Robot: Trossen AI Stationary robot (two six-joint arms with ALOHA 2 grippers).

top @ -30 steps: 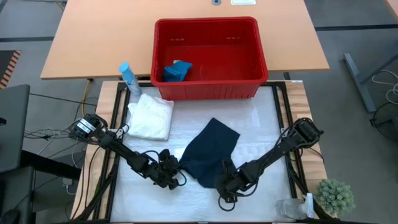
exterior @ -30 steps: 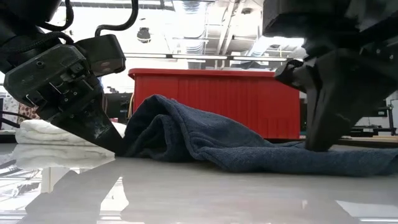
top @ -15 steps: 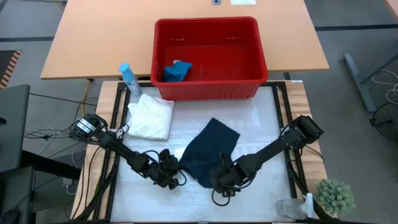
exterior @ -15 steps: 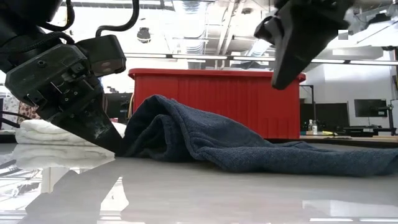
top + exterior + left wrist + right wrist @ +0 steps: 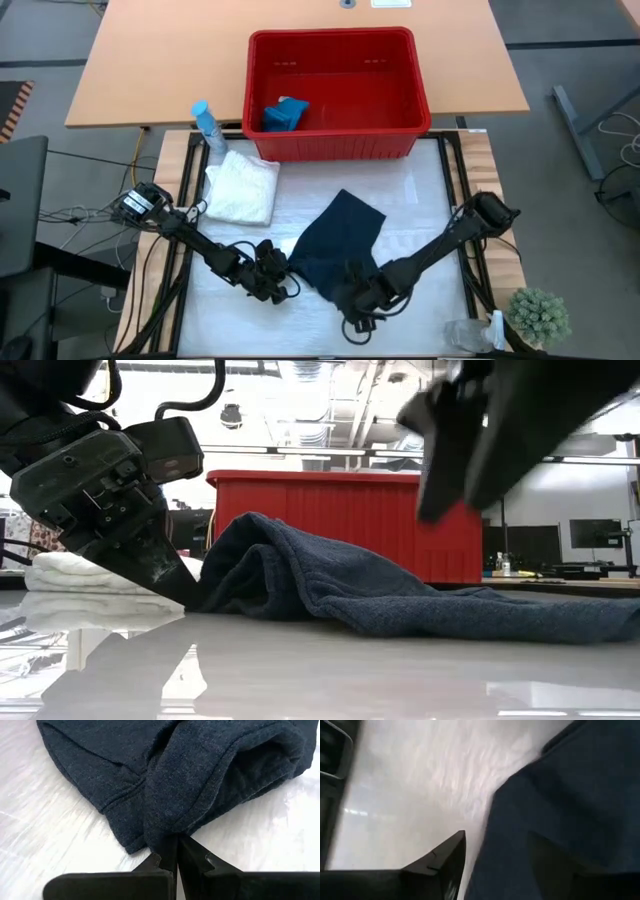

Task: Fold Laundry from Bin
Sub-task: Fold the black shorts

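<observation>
Navy cloth (image 5: 335, 245) is soft, limp knit and bunches readily; hems and corners grip best. Left gripper (image 5: 176, 851) pinches its near corner shut. Right gripper (image 5: 362, 298) hovers at the opposite edge, jaws spread.

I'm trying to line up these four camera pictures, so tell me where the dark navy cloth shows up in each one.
High view: dark navy cloth at lower centre, between both grippers.
Low view: a mound across the middle, before the red bin.
Left wrist view: fills the upper frame, its edge pinched in the left gripper.
Right wrist view: right half of the frame.
Shared landmark: the glossy white table cover.
</observation>
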